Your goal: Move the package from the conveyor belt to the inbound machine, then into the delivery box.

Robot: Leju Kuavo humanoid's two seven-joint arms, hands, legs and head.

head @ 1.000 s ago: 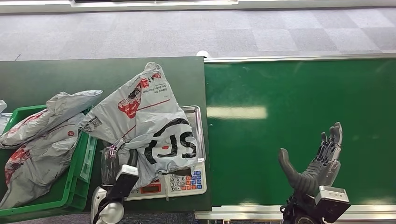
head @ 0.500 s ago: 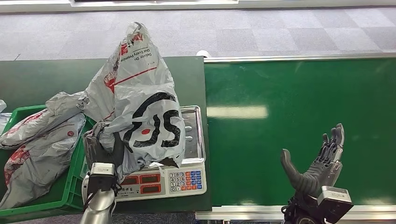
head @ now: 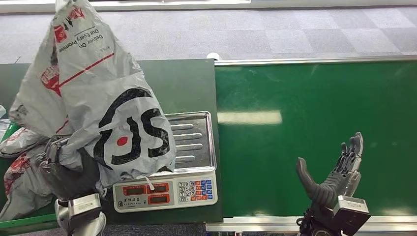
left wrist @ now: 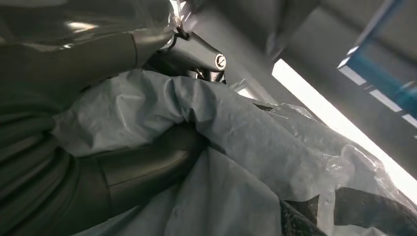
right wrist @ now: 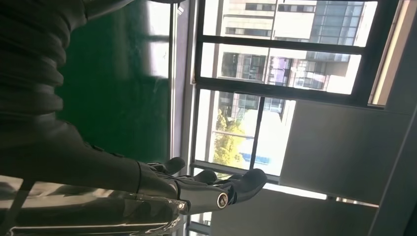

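Observation:
My left hand [head: 69, 169] grips a grey plastic package [head: 96, 105] with black letters and red print, lifted upright between the green delivery box [head: 29, 219] and the scale. In the left wrist view the thumb [left wrist: 142, 167] presses into the grey package [left wrist: 236, 147]. The inbound machine, a scale [head: 189, 142] with a bare steel tray and keypad, sits right of the package. My right hand [head: 334, 174] stands open, fingers up, over the green conveyor belt [head: 314, 132] with nothing in it; its fingers [right wrist: 216, 189] show spread in the right wrist view.
Other grey packages [head: 22, 167] lie in the green box at the left. The dark green table [head: 187, 83] holds the scale. A metal rail [head: 314, 61] borders the belt's far side, with grey carpet floor [head: 246, 34] beyond.
My left hand has lifted the package off the scale tray and carried it left and up toward the green box. The right hand has stayed in place.

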